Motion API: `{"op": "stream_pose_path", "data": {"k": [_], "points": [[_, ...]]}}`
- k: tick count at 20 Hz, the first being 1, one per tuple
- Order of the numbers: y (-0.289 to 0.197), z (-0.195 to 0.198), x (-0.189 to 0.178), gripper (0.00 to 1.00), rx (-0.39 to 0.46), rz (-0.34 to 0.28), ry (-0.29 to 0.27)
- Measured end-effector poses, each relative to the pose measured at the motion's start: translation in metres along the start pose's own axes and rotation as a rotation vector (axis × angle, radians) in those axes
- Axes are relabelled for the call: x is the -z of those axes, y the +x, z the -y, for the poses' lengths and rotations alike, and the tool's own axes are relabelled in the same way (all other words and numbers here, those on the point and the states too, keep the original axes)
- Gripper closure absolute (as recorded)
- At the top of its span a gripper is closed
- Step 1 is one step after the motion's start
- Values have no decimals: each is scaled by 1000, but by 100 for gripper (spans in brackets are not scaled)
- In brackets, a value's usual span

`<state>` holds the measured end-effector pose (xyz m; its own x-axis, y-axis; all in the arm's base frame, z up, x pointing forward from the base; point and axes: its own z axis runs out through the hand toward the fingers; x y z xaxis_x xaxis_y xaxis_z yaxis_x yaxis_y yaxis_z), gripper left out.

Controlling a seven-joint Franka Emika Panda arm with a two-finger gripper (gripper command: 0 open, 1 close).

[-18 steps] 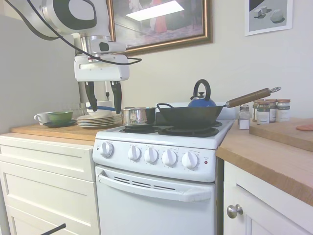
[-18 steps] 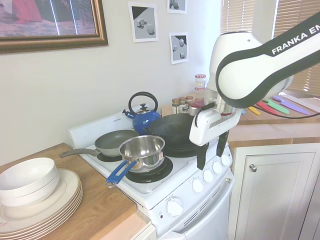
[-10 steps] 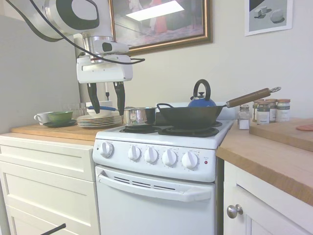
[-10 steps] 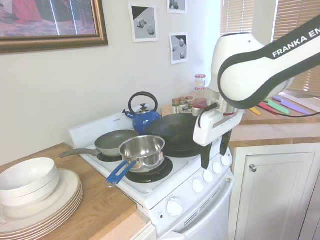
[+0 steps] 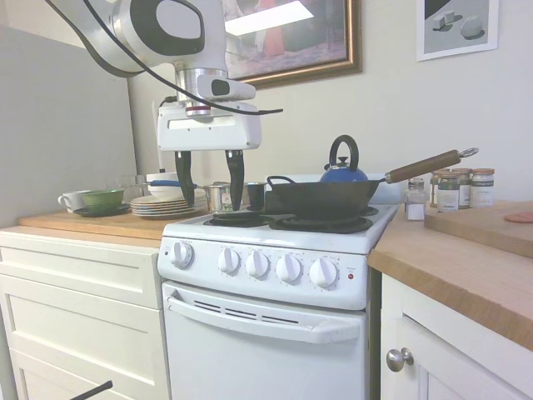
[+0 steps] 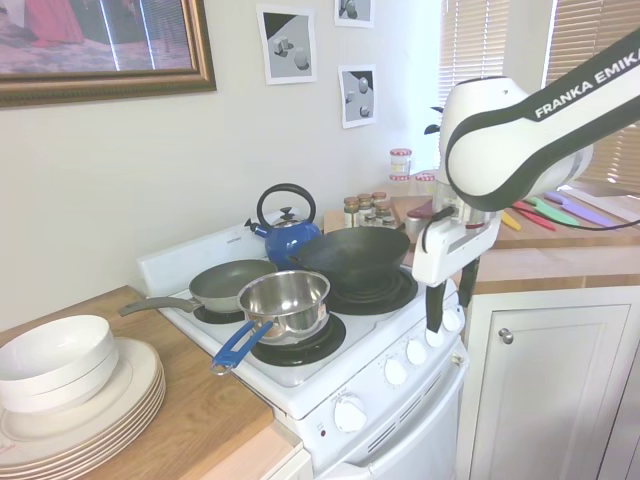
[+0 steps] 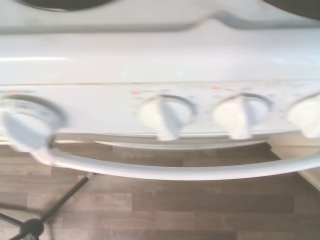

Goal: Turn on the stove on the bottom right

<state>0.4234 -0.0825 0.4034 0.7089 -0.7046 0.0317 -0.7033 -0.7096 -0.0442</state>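
The stove (image 5: 266,333) is a small white range with a row of round white knobs (image 5: 288,267) and a red light (image 5: 351,276) on its front panel. My gripper (image 5: 211,205) hangs open and empty in front of the range, fingers pointing down. In the first exterior view the gripper (image 6: 450,315) is well above the knobs (image 6: 416,351), nearer the left end of the row, with no contact visible. The wrist view looks down on blurred knobs (image 7: 165,116) and the oven door handle (image 7: 175,171).
On the burners stand a steel saucepan with a blue handle (image 6: 285,300), a black wok (image 5: 321,198), a blue kettle (image 5: 343,172) and a frying pan (image 6: 230,283). Stacked plates with a bowl (image 6: 60,385) sit on the left counter, spice jars (image 5: 454,190) on the right one.
The arm has carried the gripper rightward along the stove front, toward the right-hand knobs, and slightly lower. It has stayed open throughout.
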Motion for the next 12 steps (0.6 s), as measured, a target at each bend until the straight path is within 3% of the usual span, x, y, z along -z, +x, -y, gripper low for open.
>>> {"op": "stream_pose_path", "data": {"k": [12], "points": [[70,-21,-39,0,-3,41,-57]]}}
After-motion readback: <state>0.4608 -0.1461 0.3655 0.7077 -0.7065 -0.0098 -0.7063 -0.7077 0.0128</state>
